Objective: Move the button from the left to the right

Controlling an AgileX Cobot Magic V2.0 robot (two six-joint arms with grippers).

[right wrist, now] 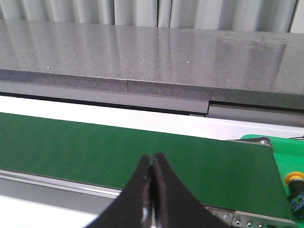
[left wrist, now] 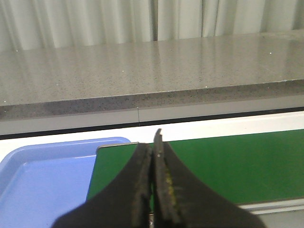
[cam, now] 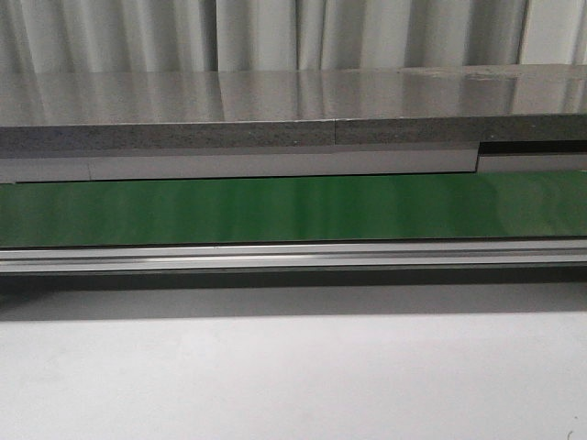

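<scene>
Waiting above the green belt (cam: pixel 293 209), the left gripper (left wrist: pixel 153 156) is sitting closed and empty beside a blue tray (left wrist: pixel 42 180). The right gripper (right wrist: pixel 152 164) is closed too; a yellow-capped button (right wrist: pixel 295 179) is peeking in at lower right. Fingers should part before reaching.

Green belt (cam: pixel 293 209), blue tray (left wrist: pixel 42 180)

front: low, facing green belt (cam: pixel 293 209) | wrists: nearer, above it — belt shared by all
</scene>
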